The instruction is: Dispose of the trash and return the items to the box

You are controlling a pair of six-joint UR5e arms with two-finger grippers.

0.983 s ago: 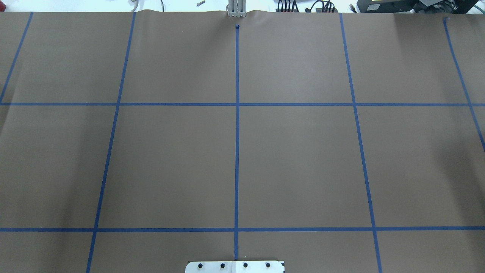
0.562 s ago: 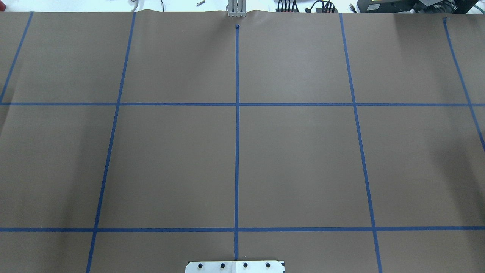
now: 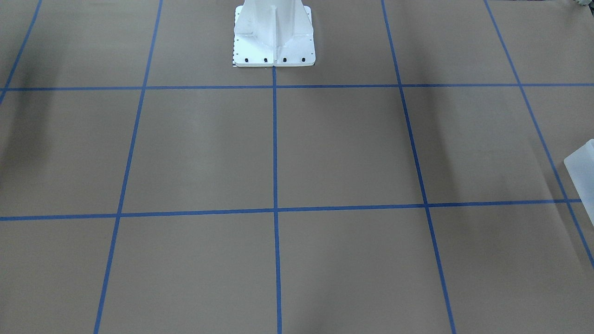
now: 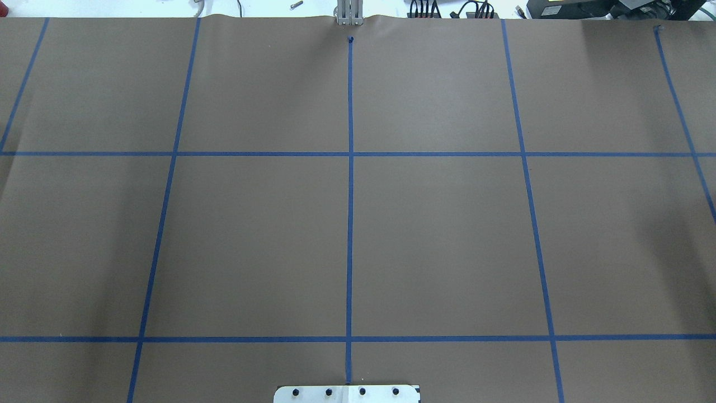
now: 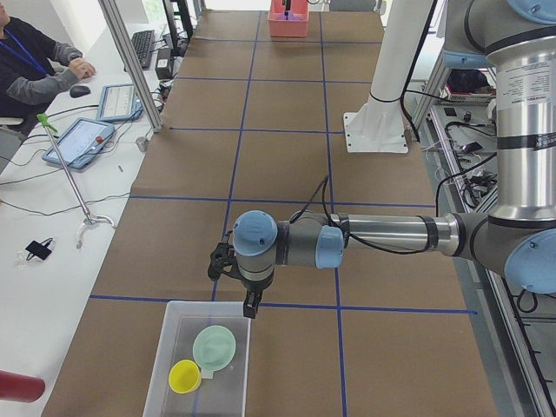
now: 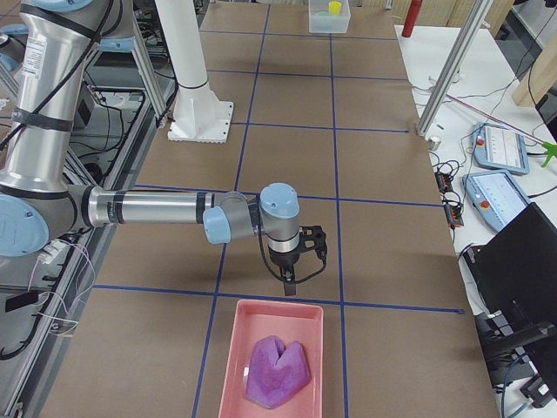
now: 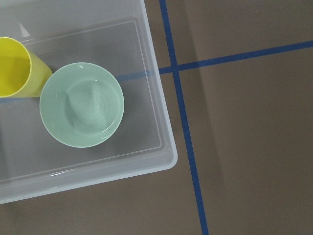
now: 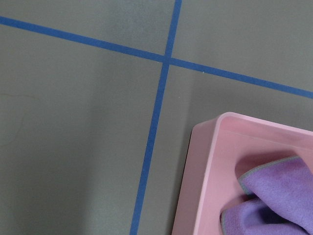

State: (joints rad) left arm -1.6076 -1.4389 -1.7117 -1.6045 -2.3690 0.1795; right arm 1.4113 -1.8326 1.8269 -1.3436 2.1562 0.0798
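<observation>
Clear box [image 7: 164, 139], standing at the end of the worktop [image 4: 251, 240] on the robot's left. It holds a green bowl [image 7: 81, 104], upright and open side up, and a yellow cup [image 7: 14, 68] touching or just beside the bowl. One corner of this box also shows at the right edge of the front-facing view.

Pink tray [image 8: 205, 171], standing at the opposite end of the worktop, on the robot's right. A purple cloth [image 8: 274, 196] lies crumpled inside it.

Left pincer [image 5: 252, 304], pointing down above the worktop, near the box's corner, on an arm stretched out level. Only the left side view shows it, and it is wide open. Nothing is seen in its grip.

Right pincer [image 6: 290, 280], pointing down, near the pink tray's rim, likewise on a level arm. Only the right side view shows it, and it is wide open too.

Blue tape [image 4: 350, 224] divides the brown worktop into a grid. The robot's base [image 3: 274, 32], white and bolted down, stands on the centre line. An operator [image 5: 35, 61] sits at a desk beside the worktop.
</observation>
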